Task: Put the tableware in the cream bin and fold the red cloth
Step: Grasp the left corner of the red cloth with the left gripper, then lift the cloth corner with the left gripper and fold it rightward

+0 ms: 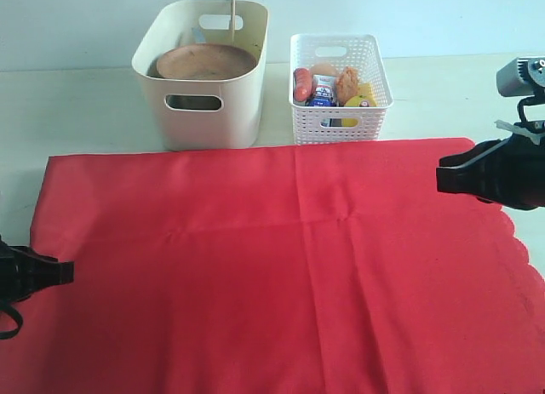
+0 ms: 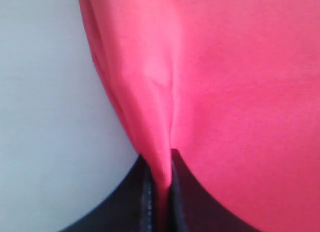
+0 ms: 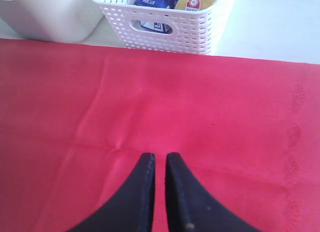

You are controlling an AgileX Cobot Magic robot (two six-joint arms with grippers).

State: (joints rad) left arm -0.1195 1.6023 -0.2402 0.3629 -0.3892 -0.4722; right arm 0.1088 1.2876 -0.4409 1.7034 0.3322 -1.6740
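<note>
Left gripper (image 2: pixel 160 167) clamped tight on a raised fold of the red cloth (image 1: pixel 281 266), at its left edge. Right gripper (image 3: pixel 160 158) over the cloth's right side, jaws nearly together, nothing between. Just beyond the cloth's far edge, cream bin (image 1: pixel 213 113) holding brown plate (image 1: pixel 204 62) and chopstick (image 1: pixel 232 15).

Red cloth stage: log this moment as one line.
cream bin: wooden plate inside | red cloth: flat, unfolded | left gripper: shut on red cloth edge | right gripper: shut, empty, over red cloth
</note>
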